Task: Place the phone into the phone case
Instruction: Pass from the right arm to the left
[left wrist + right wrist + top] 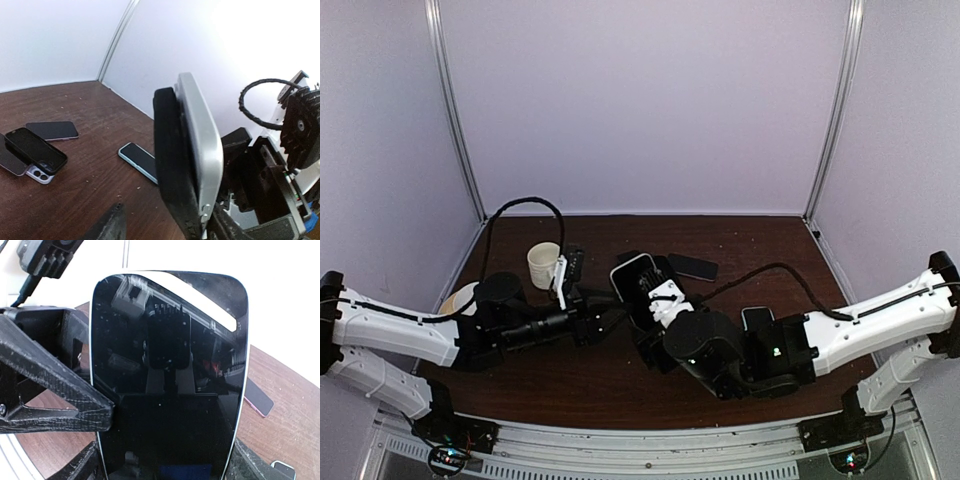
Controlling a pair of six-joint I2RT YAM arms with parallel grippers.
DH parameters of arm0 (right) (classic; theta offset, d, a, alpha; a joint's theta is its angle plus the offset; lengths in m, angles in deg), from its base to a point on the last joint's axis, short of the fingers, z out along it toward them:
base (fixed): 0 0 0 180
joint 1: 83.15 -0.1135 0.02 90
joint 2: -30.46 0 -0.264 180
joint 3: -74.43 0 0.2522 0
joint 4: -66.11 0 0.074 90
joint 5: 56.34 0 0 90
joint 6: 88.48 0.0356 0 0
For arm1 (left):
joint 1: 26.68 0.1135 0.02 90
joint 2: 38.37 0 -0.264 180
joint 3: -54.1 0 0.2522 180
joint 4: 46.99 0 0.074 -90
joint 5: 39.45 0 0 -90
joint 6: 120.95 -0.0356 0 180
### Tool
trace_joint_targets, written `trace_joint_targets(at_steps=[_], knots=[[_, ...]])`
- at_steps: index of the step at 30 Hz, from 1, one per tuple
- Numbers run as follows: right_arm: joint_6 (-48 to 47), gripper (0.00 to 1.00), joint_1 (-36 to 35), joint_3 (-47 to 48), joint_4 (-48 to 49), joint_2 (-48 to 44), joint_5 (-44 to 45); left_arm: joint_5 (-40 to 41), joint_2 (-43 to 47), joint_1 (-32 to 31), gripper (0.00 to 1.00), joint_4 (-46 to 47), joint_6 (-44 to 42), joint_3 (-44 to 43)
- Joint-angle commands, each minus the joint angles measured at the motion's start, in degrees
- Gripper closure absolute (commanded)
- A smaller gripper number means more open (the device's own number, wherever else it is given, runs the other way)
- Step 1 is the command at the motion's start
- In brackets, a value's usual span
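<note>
1. I saw the slim, silver-edged phone with the black glass screen [167, 390] held up off the dark brown wooden surface [570, 385]. It stood on end, its long axis close to upright.
2. The thick black rubbery phone case [170, 165] lay flat against the phone's back, its long axis in line with the phone's. Seen edge-on, the phone's silver side stood out beyond the case, so I judged it not fully seated.
3. The right tool [655, 298] grasped the phone across its width at the lower end, with the screen facing that wrist's camera.
4. The left tool [613, 316] reached in from the phone's left. One black finger [60, 390] lay against the phone's left edge, and phone and case sat between its fingers. I could not tell whether it was clamping or only bracketing them.
5. The coming move turned on the case sitting behind the phone, on the side away from the screen. I judged that any push had to run through the phone's thickness, from case toward screen. The left tool was the nearer one to give that push.
6. A cream paper cup [544, 264] stood on the surface to the phone's left, well apart.
</note>
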State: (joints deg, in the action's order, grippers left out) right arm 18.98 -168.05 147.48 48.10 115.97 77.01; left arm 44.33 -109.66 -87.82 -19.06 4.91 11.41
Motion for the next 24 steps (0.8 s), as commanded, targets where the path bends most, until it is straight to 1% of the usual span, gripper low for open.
trace_joint_targets(at_steps=[1,4,5,7,10,12,14,16,19,21,24], knots=[[-3.4,0.88,-0.7,0.1,6.4,0.2,1.7,-2.4,-1.7,0.4,0.46,5.6,-0.8,-1.3],[-2.5,0.88,-0.7,-0.1,5.4,0.4,0.8,-4.4,-2.6,0.4,0.49,5.8,-1.6,-2.2],[-2.1,0.88,-0.7,-0.4,5.2,0.3,0.4,-4.3,-2.8,0.5,0.52,5.8,-1.7,-2.3],[-1.3,0.88,-0.7,-1.3,5.3,0.1,0.0,-4.3,-3.1,0.5,0.61,6.0,-2.1,-2.3],[-0.4,0.88,-0.7,-1.9,4.7,-0.1,-0.6,-5.3,-3.3,0.5,0.78,5.7,-3.4,-2.7],[0.2,0.86,-0.6,-1.8,3.4,-0.3,-1.9,-6.5,-3.7,0.4,0.84,5.3,-4.0,-3.1],[0.9,0.78,-0.4,-1.2,0.7,-0.5,-3.9,-7.1,-4.0,0.5,0.91,5.2,-4.4,-2.8],[1.9,0.66,-0.3,-0.9,-2.1,-1.0,-5.5,-7.8,-4.1,0.4,1.0,4.5,-5.5,-2.4],[4.4,0.44,0.3,-1.3,-6.8,-2.6,-9.9,-8.1,-5.5,0.3,1.0,3.2,-8.9,-1.5],[6.3,0.31,0.8,-2.3,-9.8,-4.1,-14.9,-8.3,-7.0,0.4,1.0,3.2,-11.5,-0.9],[7.6,0.17,1.0,-4.0,-13.7,-7.5,-23.0,-10.0,-10.5,0.4,1.0,3.9,-16.0,-0.4]])
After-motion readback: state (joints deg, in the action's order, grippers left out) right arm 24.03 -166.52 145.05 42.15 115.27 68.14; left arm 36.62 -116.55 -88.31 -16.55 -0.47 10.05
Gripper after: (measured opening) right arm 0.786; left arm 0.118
